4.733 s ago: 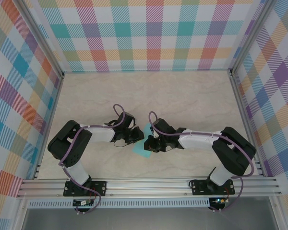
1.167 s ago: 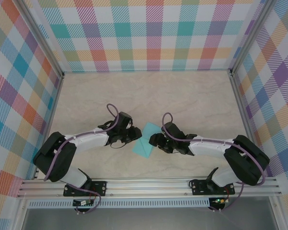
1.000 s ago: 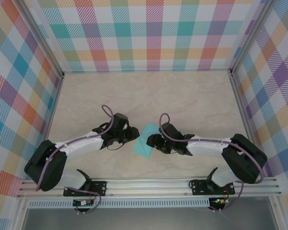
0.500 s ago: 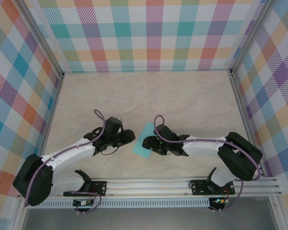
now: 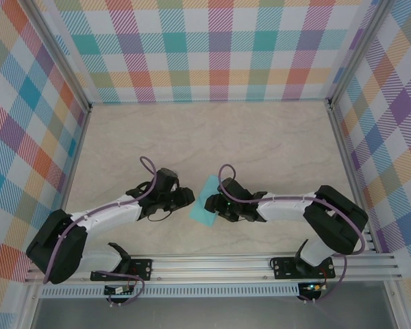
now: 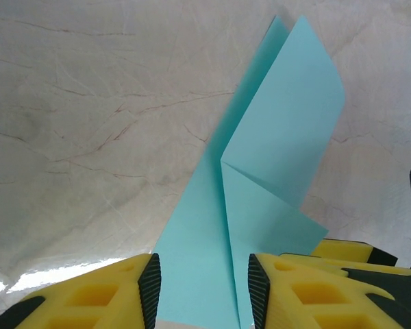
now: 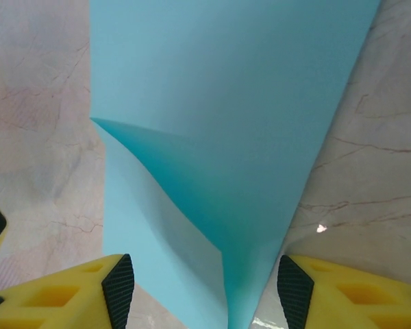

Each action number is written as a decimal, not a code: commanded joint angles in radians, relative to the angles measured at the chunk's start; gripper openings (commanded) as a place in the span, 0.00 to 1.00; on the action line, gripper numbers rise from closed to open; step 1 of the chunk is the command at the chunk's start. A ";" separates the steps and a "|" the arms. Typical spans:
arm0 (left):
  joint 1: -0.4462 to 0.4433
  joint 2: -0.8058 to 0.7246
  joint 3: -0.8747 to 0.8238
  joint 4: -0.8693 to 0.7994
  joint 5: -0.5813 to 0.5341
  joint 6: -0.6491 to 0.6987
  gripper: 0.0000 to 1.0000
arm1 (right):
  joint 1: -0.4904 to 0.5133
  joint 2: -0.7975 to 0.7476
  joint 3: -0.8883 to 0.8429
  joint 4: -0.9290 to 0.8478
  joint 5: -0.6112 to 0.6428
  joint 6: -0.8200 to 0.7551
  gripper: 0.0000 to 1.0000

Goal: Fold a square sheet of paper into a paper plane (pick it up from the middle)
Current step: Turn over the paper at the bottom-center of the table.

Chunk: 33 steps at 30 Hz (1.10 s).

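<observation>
The turquoise sheet of paper lies folded on the marble table, between the two grippers. In the left wrist view the paper shows a central crease and an overlapping flap. My left gripper is open and straddles the paper's near end, its pads clear of it; from above this gripper sits at the sheet's left edge. My right gripper is over the sheet's right side. In the right wrist view the right gripper is open, with a raised curved flap of the paper between its jaws.
Checked walls enclose the pale marble table on three sides. An aluminium rail carrying both arm bases runs along the near edge. Both forearms lie low across the front of the table.
Over the last second the left arm's elbow swung out to the left and came part way back, with its gripper staying at the paper's left edge. The right gripper shifted slightly left further over the paper.
</observation>
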 commanded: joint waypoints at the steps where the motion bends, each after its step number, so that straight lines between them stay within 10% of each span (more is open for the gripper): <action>1: -0.005 0.025 0.006 0.032 0.018 0.026 0.40 | 0.003 0.069 0.032 0.046 -0.003 0.019 0.59; 33: -0.018 0.108 -0.032 0.106 0.077 0.012 0.35 | 0.007 -0.025 -0.059 0.203 0.012 0.017 0.39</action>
